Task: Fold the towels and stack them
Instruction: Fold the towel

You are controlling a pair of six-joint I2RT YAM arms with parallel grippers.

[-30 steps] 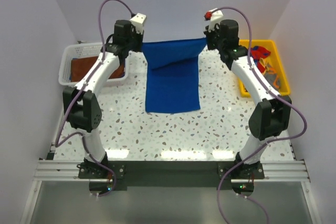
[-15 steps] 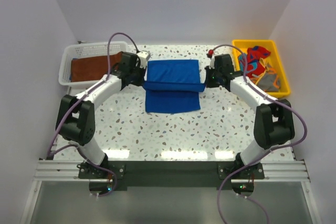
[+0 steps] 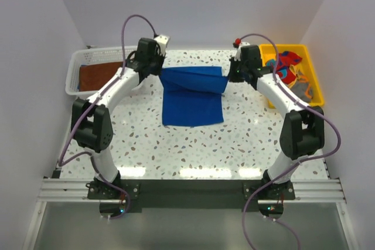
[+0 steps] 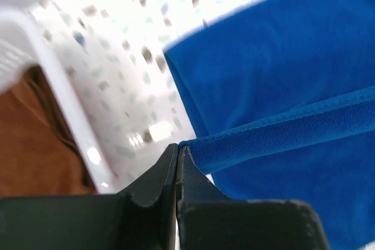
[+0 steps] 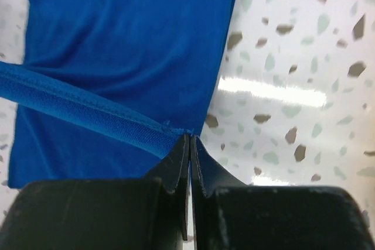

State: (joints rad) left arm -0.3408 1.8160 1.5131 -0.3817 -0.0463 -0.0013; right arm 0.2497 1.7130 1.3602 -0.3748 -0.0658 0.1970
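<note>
A royal blue towel (image 3: 193,100) lies in the middle of the table, its far edge lifted and draped over itself. My left gripper (image 3: 160,72) is shut on the towel's far left corner (image 4: 193,144), the fingertips (image 4: 177,148) pressed together. My right gripper (image 3: 229,78) is shut on the far right corner (image 5: 176,128), pinched at the tips (image 5: 189,137). The held edge (image 5: 76,106) stretches as a taut band between them, above the flat lower part of the towel (image 5: 129,39). A rust-brown towel (image 3: 96,76) lies in the basket. Red, blue and orange towels (image 3: 288,65) sit in the tray.
The white lattice basket (image 3: 76,62) stands at the far left, close to my left arm; its rim (image 4: 64,115) shows in the left wrist view. The yellow tray (image 3: 312,65) stands at the far right beside my right arm. Speckled tabletop (image 3: 187,144) lies in front of the blue towel.
Both grippers brought the held edge down from high at the back, forward over the towel, then back toward the far side. Both stayed shut on the corners.
</note>
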